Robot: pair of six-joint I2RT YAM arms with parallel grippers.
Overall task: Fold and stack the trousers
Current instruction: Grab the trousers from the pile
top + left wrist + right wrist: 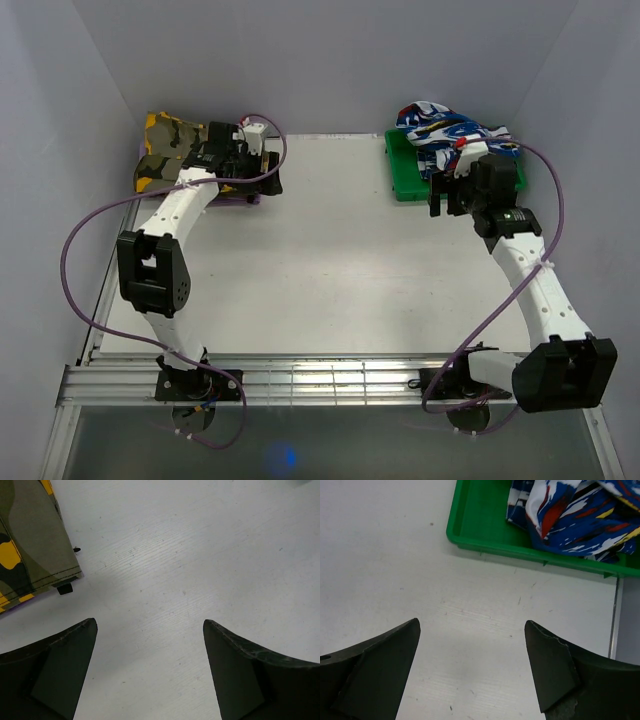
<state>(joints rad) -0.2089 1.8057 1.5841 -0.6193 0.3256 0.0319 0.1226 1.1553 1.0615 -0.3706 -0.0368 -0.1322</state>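
The trousers (570,515) lay crumpled in the green tray (476,515); my left jaws and my right jaws stood wide above the white counter (395,555), holding nothing.

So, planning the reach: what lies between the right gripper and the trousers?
Bare table, then the near wall of the green tray: right wrist view.

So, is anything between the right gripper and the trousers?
Only the low near wall of the green tray: the trousers lie bunched inside it. The open right gripper hangs over the table just short of that wall.
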